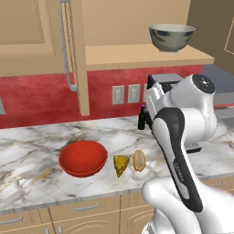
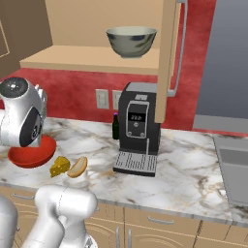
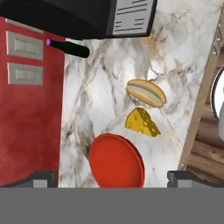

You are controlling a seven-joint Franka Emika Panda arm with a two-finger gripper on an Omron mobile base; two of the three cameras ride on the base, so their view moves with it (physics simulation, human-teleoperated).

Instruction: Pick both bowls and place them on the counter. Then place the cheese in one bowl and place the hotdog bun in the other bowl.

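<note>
White marble table (image 1: 27,155), veined grey and gold, runs the width of both base views; a red backsplash (image 1: 36,98) with wall outlets (image 1: 125,93) stands behind it. I see a tan wooden shelf (image 1: 137,55) above, well clear of the table.

Next in size, a black coffee machine (image 2: 138,131) stands on the table against the backsplash, to the right of the food items in the right base view. A small dark bottle (image 2: 116,127) stands just beside its left side.

Red bowl (image 1: 83,158): sits upright on the table about midway between the backsplash and the front edge, wide and shallow. In the hand view it lies between my two fingers (image 3: 43,178), which stand wide apart with nothing between them; they touch nothing that I can make out.

Grey-green bowl (image 1: 172,37): upright on the wooden shelf, cream inside, not on the table.

Hotdog bun (image 1: 139,160): on the table, just beside the cheese (image 1: 120,165) on the side away from the red bowl.

Cheese: yellow wedge with holes, lying on the table between the red bowl and the hotdog bun, close to the bowl's rim. It does not touch the bun.
</note>
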